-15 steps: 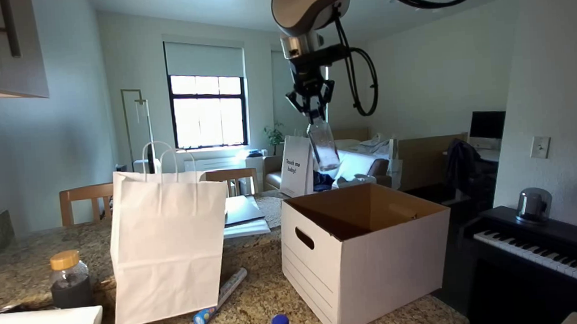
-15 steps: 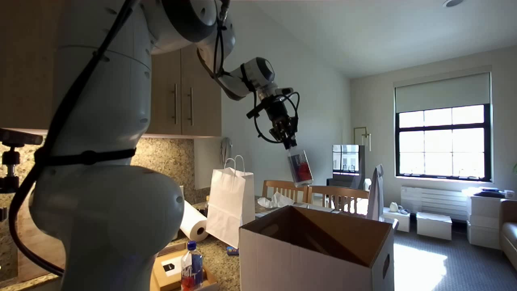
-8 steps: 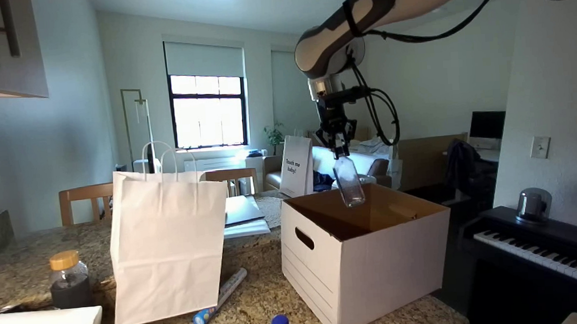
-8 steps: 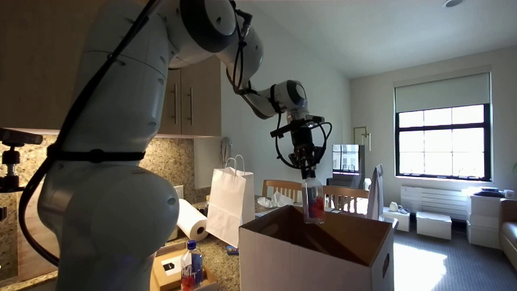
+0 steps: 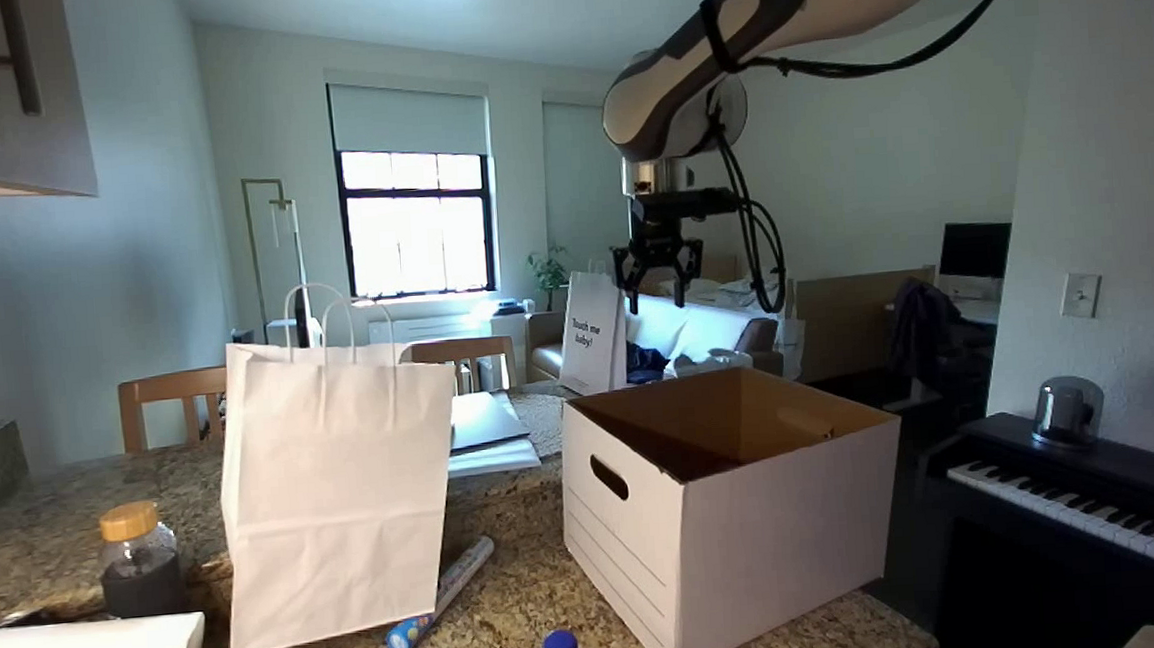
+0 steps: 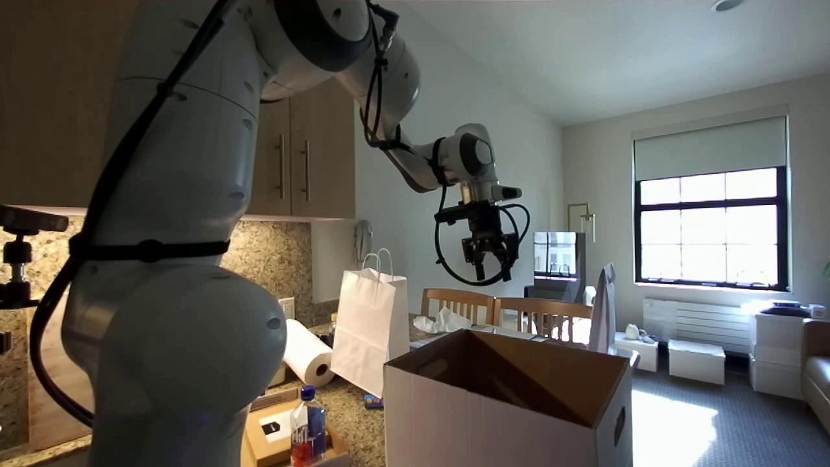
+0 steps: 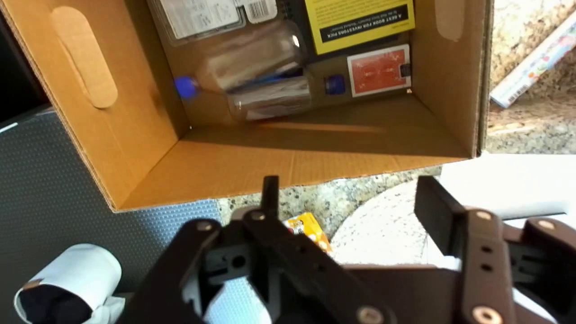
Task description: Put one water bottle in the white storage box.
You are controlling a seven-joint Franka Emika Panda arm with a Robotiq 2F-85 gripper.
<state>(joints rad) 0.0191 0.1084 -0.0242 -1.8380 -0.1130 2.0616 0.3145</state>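
i have my pincer (image 7: 351, 198) spread wide, empty; two bottles (image 7: 272, 92) lie in the box (image 7: 252, 166), upper middle of the wrist view.

Pale arm (image 6: 194, 162) — black cables (image 6: 133, 138)

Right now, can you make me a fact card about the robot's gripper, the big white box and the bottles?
White storage box: open on top, standing on the counter
Gripper: open, holding nothing, higher than the box
Bottles inside: one bottle and another bottle, both lying down, a bit blurry
Also inside: a yellow book and a red-and-white pack
Bottle outside: a third bottle, standing up
Job: looks done, since bottles are in the box
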